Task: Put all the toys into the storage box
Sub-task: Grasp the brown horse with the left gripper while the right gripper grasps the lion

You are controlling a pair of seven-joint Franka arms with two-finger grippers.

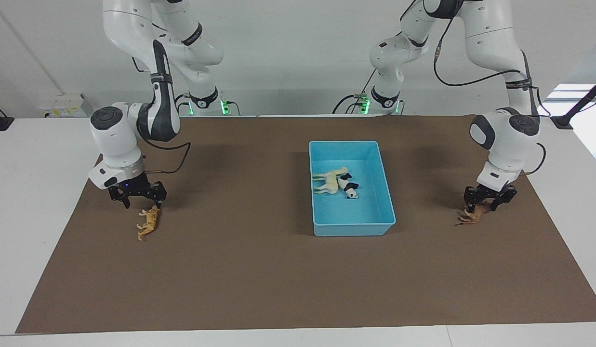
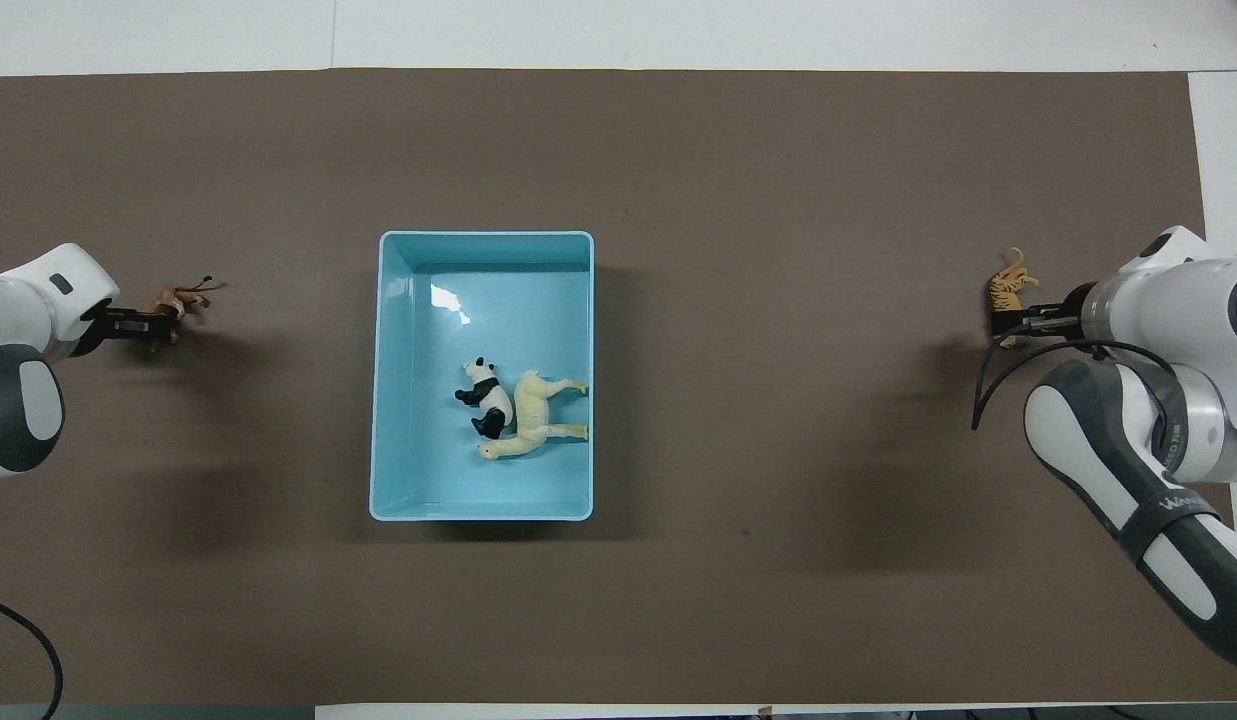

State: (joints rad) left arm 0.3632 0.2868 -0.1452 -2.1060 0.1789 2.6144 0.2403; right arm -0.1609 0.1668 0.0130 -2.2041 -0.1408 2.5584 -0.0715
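Two toys already lie in the box (image 1: 383, 189), the llama (image 1: 329, 180) on its side touching the panda (image 1: 348, 187) near the middle of the blue floor; two more wait on the brown mat (image 1: 259, 270), one at each arm's end of the table; the left gripper (image 1: 488, 199) is down at the brown toy (image 1: 472, 215) toward the left arm's end, its fingers drawn in around the figure's upper part, though whether they have truly clamped it cannot be told, since the toy is on the mat and not lifted; the right gripper (image 1: 137, 198) hovers low with fingers spread, just above the tiger (image 1: 148, 222), which lies on its side toward the right arm's end, well apart from the box; seen from overhead, the right gripper's tips sit over the tiger's body, with parts of it showing on both sides; the step in hand looks like a double pick, each arm taking the toy on its own end; the left arm's next move likely calls for a firm close and a straight lift before carrying inward over the rim; the right arm probably needs a descent to straddle the tiger's narrow body, then a close; each drop would best aim at bare floor in the box, clear of the pair there.
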